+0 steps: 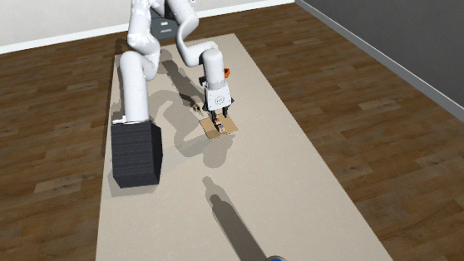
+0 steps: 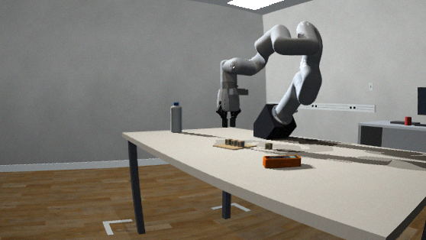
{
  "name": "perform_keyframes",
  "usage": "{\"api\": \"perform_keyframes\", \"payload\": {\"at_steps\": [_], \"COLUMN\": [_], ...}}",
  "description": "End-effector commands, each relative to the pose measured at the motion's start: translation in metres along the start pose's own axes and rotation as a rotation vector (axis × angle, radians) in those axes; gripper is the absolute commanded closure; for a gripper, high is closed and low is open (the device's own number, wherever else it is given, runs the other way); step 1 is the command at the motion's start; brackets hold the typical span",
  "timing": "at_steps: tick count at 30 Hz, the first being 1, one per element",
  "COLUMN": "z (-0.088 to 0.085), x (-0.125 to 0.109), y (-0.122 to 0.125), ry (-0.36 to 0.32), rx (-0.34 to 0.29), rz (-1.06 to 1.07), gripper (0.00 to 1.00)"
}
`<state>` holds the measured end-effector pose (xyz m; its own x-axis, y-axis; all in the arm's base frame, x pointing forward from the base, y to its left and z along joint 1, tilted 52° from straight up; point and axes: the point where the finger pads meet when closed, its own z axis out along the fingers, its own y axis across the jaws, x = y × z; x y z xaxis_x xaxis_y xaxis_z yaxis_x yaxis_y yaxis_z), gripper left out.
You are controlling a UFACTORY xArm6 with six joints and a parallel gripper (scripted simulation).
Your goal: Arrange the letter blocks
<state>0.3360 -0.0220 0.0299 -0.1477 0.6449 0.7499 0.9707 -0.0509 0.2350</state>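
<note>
A thin brown mat [image 1: 231, 124] [image 2: 219, 145] lies on the long table. Three small blocks sit on it in a tight row; the exterior view shows the row's middle block [image 2: 234, 143]. In the top view my gripper partly hides the row, and one block [image 1: 220, 128] shows below the fingers. The letters are too small to read. The fourth block [image 1: 196, 108] [image 2: 269, 145] stands on the table off the mat, toward the robot's base. My gripper [image 1: 219, 112] [image 2: 228, 122] is open and empty. It hangs well above the row, clear of the blocks.
An orange box [image 2: 282, 160] [image 1: 226, 72] lies on the table beyond the fourth block. A grey bottle [image 2: 175, 118] [image 1: 274, 258] stands at the table's far end. The black robot base [image 1: 135, 154] [image 2: 272, 126] sits at one side edge.
</note>
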Motion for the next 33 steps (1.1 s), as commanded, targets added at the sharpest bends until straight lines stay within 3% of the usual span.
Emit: {"api": "perform_keyframes", "payload": {"at_steps": [1, 6, 7, 33], "z": [-0.0127, -0.0136, -0.0136, -0.02], "x": [0.0002, 0.0002, 0.0002, 0.0002], "y": [0.0007, 0.0007, 0.0007, 0.0007], "ry": [0.0, 0.0, 0.0, 0.0], "rx": [-0.001, -0.001, -0.001, -0.001], "rz": [-0.001, -0.001, -0.001, -0.001], "gripper": [0.57, 0.57, 0.0, 0.0]}}
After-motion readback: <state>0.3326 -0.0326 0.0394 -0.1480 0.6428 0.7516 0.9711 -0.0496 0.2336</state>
